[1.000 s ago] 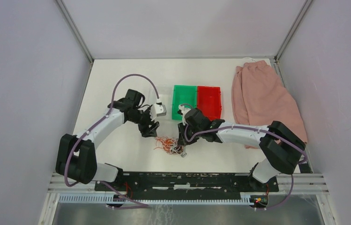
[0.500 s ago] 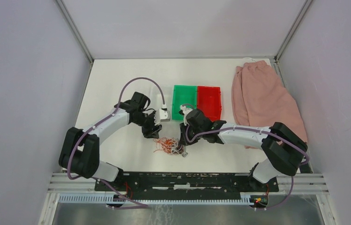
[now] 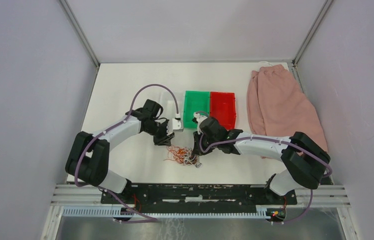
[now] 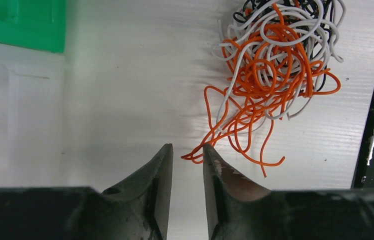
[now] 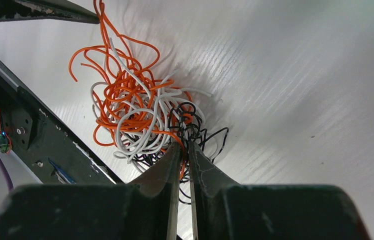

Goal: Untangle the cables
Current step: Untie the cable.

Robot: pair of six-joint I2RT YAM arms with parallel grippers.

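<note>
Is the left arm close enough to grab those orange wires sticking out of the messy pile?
Probably yes. The left gripper has its jaws apart right at the orange strands trailing from the cables, and the strand ends lie between them.

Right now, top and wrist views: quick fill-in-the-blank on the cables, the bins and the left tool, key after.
The cables are orange, white and ____. Beside the red bin sits a ____ one. The left tool, jaws apart, points at loose ____ strands. The cloth on the right is ____.
Missing: black; green; orange; pink.
</note>
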